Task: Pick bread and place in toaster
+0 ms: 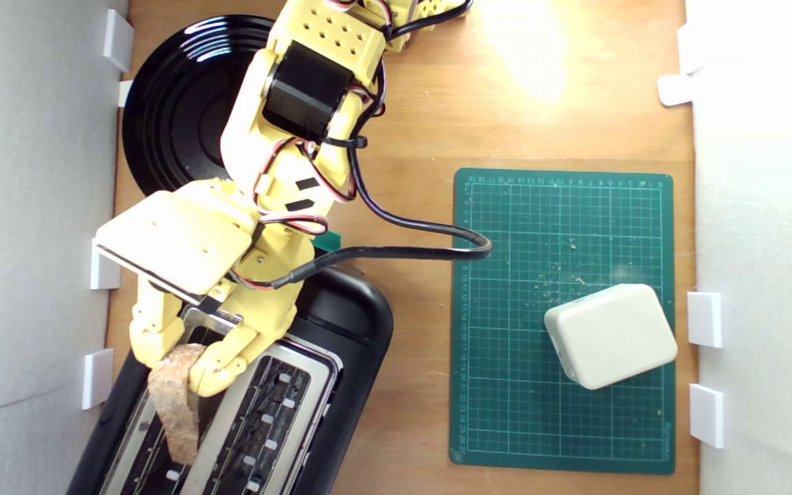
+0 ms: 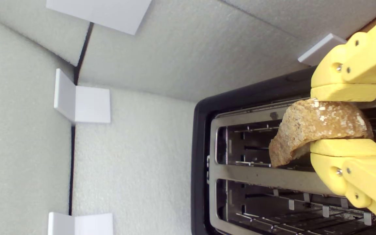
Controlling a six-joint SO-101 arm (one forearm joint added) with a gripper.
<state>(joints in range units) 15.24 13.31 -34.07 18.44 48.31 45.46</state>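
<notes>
Overhead, in the exterior view, the bread [image 1: 174, 405] is held crust-up by the claw [image 1: 179, 361] over the toaster [image 1: 341, 330]. Closer, in the wrist view, the claw [image 2: 344, 120] is seen closed on the crust above one slot; light, stiff and crumbly, the bread [image 2: 318, 130] is judged best gripped gently there.

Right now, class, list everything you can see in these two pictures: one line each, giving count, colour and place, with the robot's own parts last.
bread: one, tan with brown crust, pinched in the gripper over the toaster slot nearer the foam wall.
toaster: one, black with silver top, two slots, lower part of the exterior view's left.
plate: one, glossy black, top of the exterior view's left, partly under the arm.
cutting mat: one, green, exterior view's right.
box: one, cream, on the mat.
table: one, wooden.
foam walls: white, with white brackets.
gripper: one, yellow, shut on the bread.
arm: one, yellow, black cable.
</notes>
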